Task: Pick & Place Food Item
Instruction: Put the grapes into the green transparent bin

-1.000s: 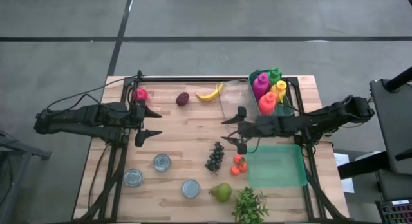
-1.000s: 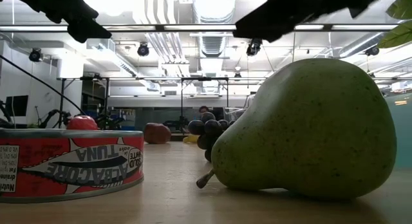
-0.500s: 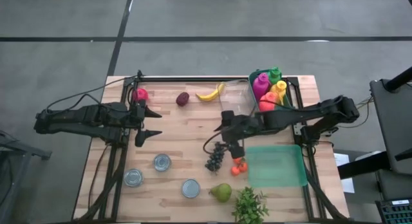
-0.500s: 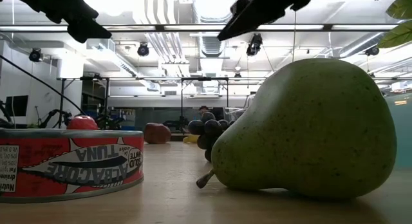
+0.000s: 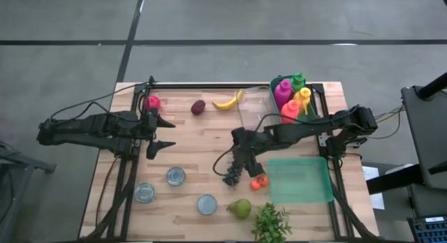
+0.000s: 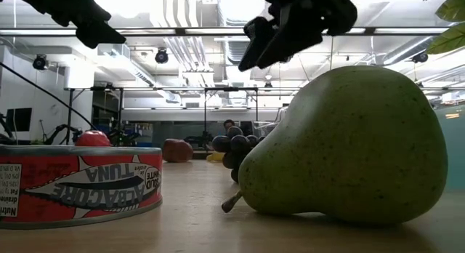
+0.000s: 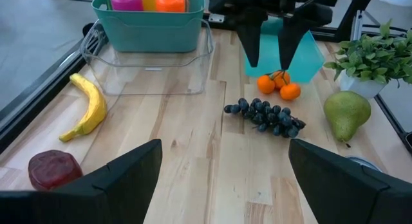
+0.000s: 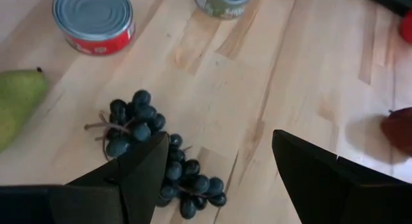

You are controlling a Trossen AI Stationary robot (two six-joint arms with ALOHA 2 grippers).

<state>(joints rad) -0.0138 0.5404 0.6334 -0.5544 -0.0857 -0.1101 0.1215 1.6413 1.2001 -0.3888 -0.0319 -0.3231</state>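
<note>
Grapes [image 5: 232, 172] lie on the wooden table [image 5: 195, 152] just beneath my right gripper [image 5: 239, 159], jaws apart and empty. My left gripper [image 5: 165, 133] hovers open, well apart.

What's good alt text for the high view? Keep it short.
Top-down view of a wooden table: the right gripper, open, hovers over a bunch of dark grapes, beside small oranges and a green tray. The left gripper, also open, waits at the table's left side.

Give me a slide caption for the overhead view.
Open right gripper poised over grapes; left gripper waits.
</note>
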